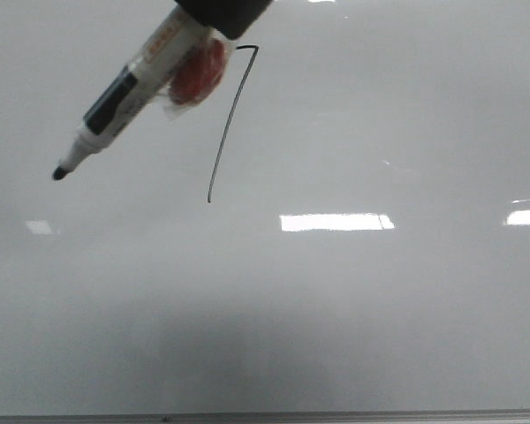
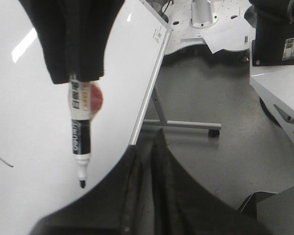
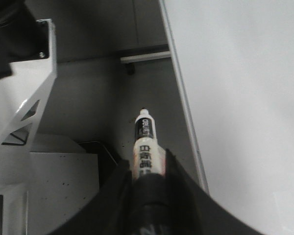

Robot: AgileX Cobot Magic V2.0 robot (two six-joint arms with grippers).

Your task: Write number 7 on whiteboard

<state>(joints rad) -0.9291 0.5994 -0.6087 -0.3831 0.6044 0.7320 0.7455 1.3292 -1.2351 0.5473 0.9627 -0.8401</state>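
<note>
The whiteboard fills the front view. On it is the number 7, a thin black line with a short top stroke and a long slanted downstroke. My right gripper is shut on a black-and-white marker, uncapped, with a red round piece stuck to its barrel. The tip points down-left, clear of the line. The marker also shows in the right wrist view between the jaws, and in the left wrist view. My left gripper is shut and empty beside the board's edge.
The board's grey frame edge runs along the bottom of the front view. Its metal stand with a caster rests on the grey floor. A white table with a metal bracket stands beside the board. Bright glare patches lie on the board.
</note>
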